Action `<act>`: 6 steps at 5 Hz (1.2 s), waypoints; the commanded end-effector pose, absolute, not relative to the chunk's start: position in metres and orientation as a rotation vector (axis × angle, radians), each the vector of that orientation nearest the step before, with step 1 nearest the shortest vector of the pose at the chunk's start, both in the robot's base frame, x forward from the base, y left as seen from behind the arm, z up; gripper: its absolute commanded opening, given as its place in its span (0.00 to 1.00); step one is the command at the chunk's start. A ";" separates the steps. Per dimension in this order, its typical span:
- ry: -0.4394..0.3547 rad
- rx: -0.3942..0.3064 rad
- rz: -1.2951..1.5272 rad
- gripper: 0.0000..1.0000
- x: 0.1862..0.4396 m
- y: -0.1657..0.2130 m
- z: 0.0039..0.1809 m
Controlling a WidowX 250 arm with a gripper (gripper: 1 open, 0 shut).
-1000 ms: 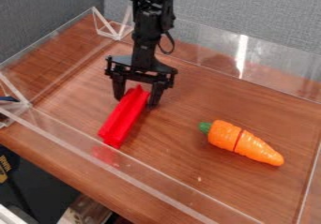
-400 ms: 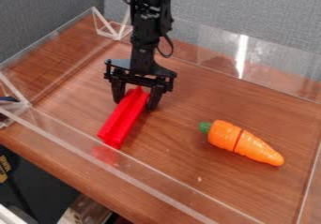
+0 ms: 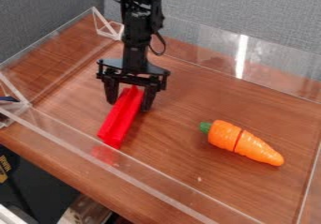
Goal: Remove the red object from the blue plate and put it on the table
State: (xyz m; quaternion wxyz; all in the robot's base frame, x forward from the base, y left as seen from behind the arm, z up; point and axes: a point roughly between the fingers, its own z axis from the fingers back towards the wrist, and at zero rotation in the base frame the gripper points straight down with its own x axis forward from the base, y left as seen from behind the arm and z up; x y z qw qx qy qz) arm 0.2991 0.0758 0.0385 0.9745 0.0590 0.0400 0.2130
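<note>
The red object (image 3: pixel 120 119) is a long ridged bright red bar lying flat on the wood-grain table (image 3: pixel 213 82), slanting from the middle toward the front left. My gripper (image 3: pixel 133 89) hangs straight down over the bar's far end. Its black fingers (image 3: pixel 109 83) are spread open on either side of that end and hold nothing. No blue plate is in view.
An orange toy carrot (image 3: pixel 243 142) with a green top lies on the table to the right of the bar. Low clear acrylic walls (image 3: pixel 75 134) edge the table on all sides. A grey backdrop stands behind.
The gripper has shifted a little to the left and slightly up over the bar's far end, still open. The red bar's far end has also shifted slightly left; the carrot has not moved.
</note>
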 end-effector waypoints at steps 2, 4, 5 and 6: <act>-0.002 0.119 0.464 0.00 0.293 0.066 0.066; -0.002 0.126 0.547 0.00 0.313 0.053 0.050; -0.008 0.123 0.494 0.00 0.307 0.051 0.052; -0.009 0.119 0.451 0.00 0.300 0.051 0.052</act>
